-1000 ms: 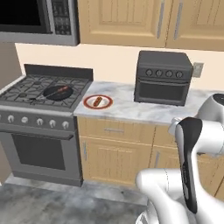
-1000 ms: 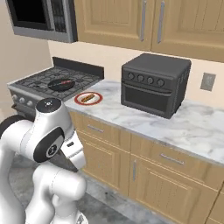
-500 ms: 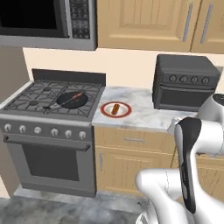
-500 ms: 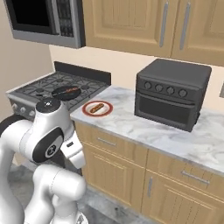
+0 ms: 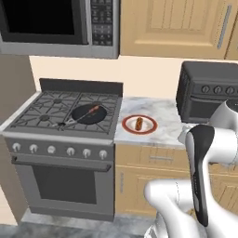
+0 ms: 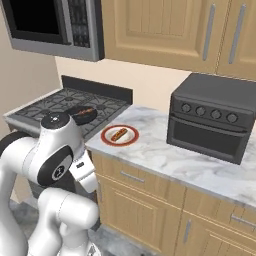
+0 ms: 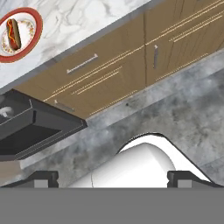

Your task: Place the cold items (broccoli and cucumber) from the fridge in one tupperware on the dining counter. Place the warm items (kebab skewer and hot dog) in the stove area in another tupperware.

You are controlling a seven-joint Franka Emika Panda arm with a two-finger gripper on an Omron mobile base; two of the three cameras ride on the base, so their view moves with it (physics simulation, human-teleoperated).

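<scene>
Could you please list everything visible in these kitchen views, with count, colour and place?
hot dog: one, brown with a bun, on the plate.
plate: one, white with red rim, on the counter right of the stove.
kebab skewer: one, reddish, in the pan.
pan: one, black, on the stove's right burners.
stove: one, grey with dark grates, left of the counter.
microwave: one, grey and black, above the stove.
toaster oven: one, dark grey, at the counter's back.
counter: one, white marble, over wooden cabinets.
tool: one, dark fingertips, open, empty, pointing at the floor.
</scene>
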